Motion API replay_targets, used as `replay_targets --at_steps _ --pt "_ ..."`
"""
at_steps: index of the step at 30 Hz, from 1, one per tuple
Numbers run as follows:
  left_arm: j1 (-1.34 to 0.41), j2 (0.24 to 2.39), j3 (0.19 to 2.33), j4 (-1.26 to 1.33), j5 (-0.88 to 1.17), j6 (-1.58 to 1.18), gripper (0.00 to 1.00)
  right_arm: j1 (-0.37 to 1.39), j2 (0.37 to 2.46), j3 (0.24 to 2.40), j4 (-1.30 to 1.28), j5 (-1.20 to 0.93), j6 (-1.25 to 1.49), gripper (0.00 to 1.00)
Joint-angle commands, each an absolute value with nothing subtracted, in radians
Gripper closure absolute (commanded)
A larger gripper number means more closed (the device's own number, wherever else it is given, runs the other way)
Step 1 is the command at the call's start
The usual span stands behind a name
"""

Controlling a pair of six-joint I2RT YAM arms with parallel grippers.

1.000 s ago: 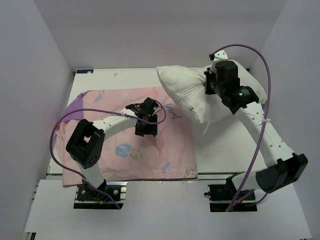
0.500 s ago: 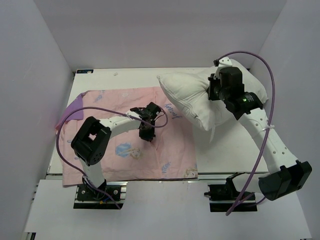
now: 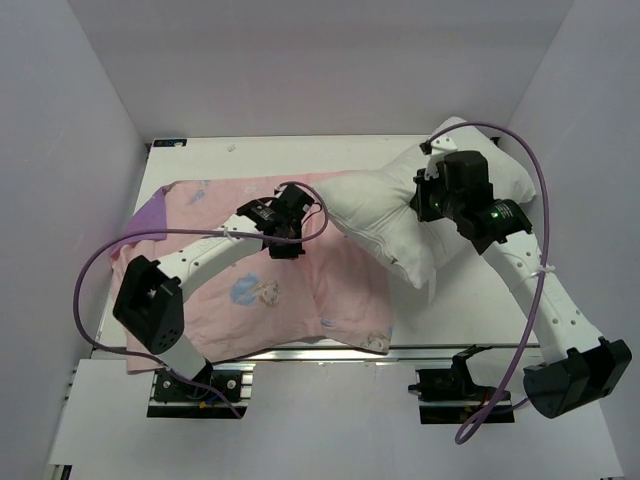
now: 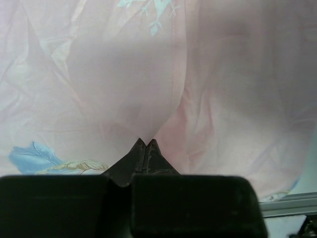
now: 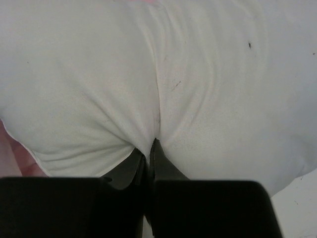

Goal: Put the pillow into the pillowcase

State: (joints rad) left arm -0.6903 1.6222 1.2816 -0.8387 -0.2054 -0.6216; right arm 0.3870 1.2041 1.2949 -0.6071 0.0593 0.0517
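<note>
The pillowcase [image 3: 220, 300] lies spread on the left half of the table, pale pink face up with faint cartoon prints, and a purple corner [image 3: 150, 212] shows at its far left. My left gripper [image 3: 284, 246] is shut on a pinch of its pink cloth near the case's right end. In the left wrist view, folds of the pillowcase [image 4: 223, 74] run up from the closed left gripper [image 4: 146, 142]. The plump white pillow [image 3: 375, 205] lies at the back right, its left end reaching over the pillowcase edge. My right gripper [image 3: 424, 198] is shut on the pillow [image 5: 89, 74]. White fabric bunches at the closed right gripper [image 5: 152, 143].
White enclosure walls stand close on the left, back and right. The table's front rail [image 3: 350, 350] runs just below the pillowcase hem. Purple cables [image 3: 95, 270] loop off both arms. A small label [image 3: 170, 143] sits at the back left corner.
My left gripper has closed on the pillowcase cloth and pulled it up. My right arm has carried the pillow a little toward the front.
</note>
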Motion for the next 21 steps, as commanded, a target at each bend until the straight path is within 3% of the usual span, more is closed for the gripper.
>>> replay_targets --at_steps 1,12,21 --pt "-0.693 1.562 1.321 -0.903 -0.256 -0.658 1.00 0.376 1.160 1.276 -0.617 0.013 0.009 1.00" --pt "-0.693 1.476 1.331 -0.943 -0.259 -0.739 1.00 0.408 1.132 1.157 -0.742 -0.130 -0.139 1.00" --pt "-0.693 1.407 1.270 -0.893 -0.195 -0.755 1.00 0.687 1.293 1.245 -0.572 -0.005 -0.118 1.00"
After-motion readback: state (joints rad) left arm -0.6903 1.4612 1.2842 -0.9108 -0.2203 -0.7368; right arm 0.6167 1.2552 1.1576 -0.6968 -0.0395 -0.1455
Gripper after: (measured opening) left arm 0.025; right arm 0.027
